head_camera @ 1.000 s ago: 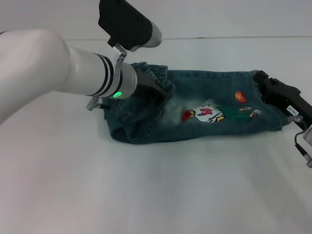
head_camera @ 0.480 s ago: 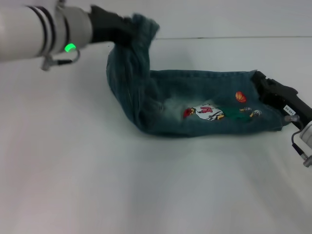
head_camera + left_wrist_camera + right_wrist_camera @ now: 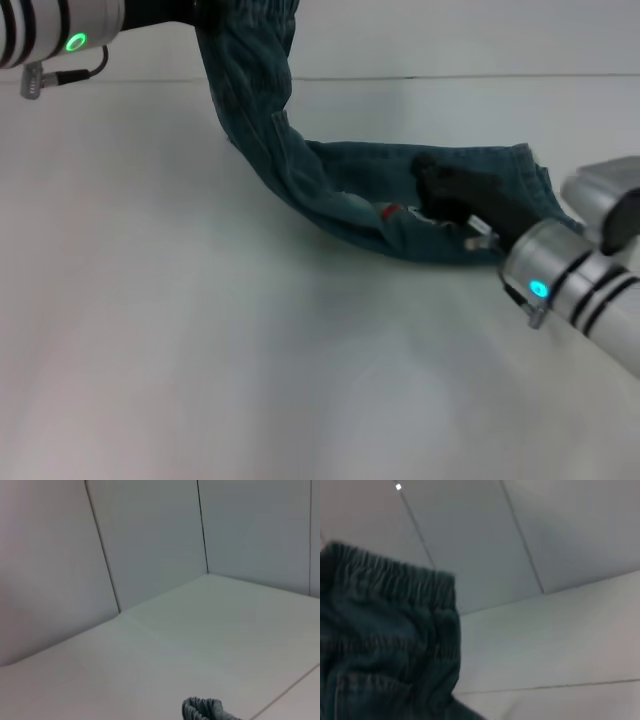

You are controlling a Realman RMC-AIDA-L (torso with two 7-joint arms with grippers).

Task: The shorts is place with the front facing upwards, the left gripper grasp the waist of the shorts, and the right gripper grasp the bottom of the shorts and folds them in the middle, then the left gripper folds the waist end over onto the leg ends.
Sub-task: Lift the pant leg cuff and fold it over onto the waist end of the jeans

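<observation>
The left gripper (image 3: pixel 185 12) clenches the waist of the shorts (image 3: pixel 262 10) and holds it high above the counter (image 3: pixel 250 370), so the shorts (image 3: pixel 300 170) hang in a slanting drape ready to carry toward the leg ends (image 3: pixel 530 170). The right gripper (image 3: pixel 440 185) moves over the lower part; whether its fingers are closed cannot be told.

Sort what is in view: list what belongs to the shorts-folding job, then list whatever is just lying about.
In the job:
shorts
waist, lifted by left gripper
leg ends
right gripper, moving over the shorts

Lying about:
nothing; only the table
</observation>
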